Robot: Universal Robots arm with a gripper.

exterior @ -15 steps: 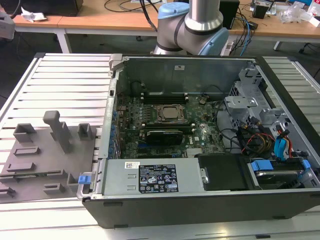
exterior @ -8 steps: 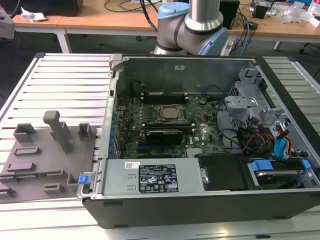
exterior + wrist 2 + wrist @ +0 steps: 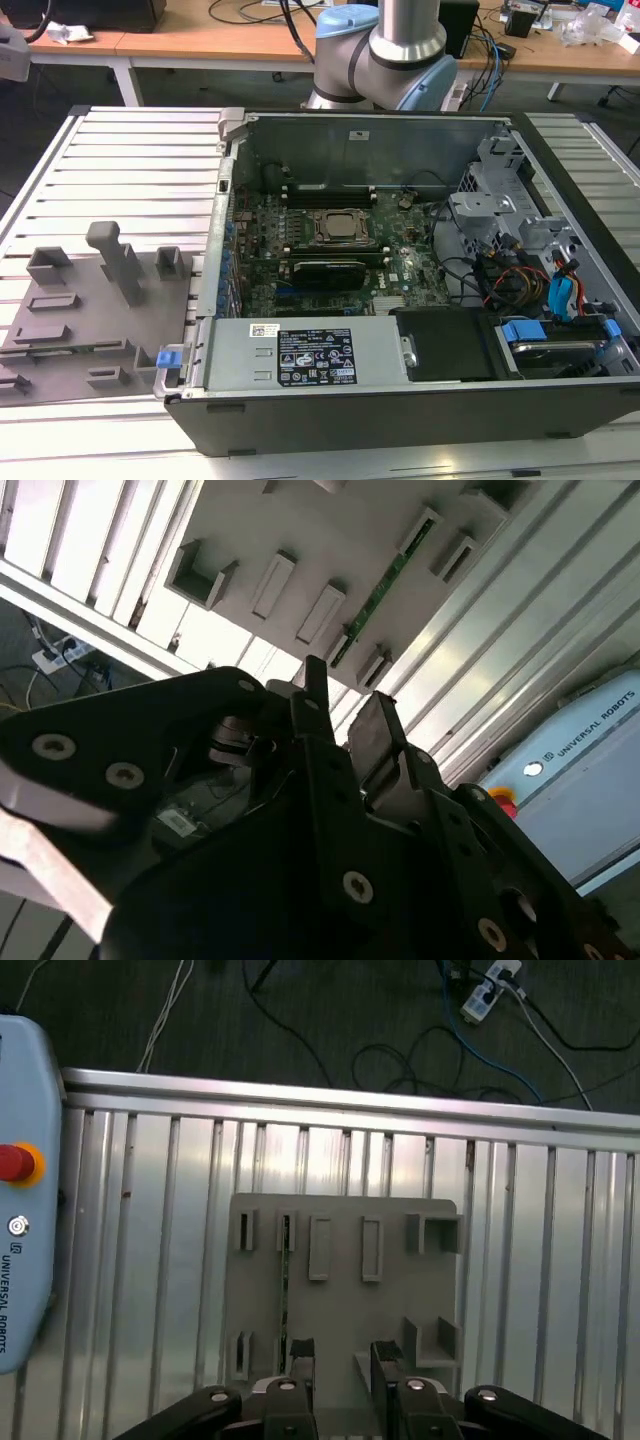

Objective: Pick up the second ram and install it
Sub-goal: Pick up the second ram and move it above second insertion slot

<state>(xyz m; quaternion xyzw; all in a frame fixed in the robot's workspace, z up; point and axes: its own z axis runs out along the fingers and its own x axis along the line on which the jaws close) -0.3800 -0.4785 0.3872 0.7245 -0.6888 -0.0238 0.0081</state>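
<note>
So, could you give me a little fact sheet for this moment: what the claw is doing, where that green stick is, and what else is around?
gripper: open, holding nothing, pointed at the grey tray
second ram: thin green stick standing on edge in the tray's slots, not touched by the gripper
grey tray: lies on the slatted metal table, to the exterior view's left of the computer case
computer case: open on top, motherboard showing inside
task status: ram not yet picked up
</note>
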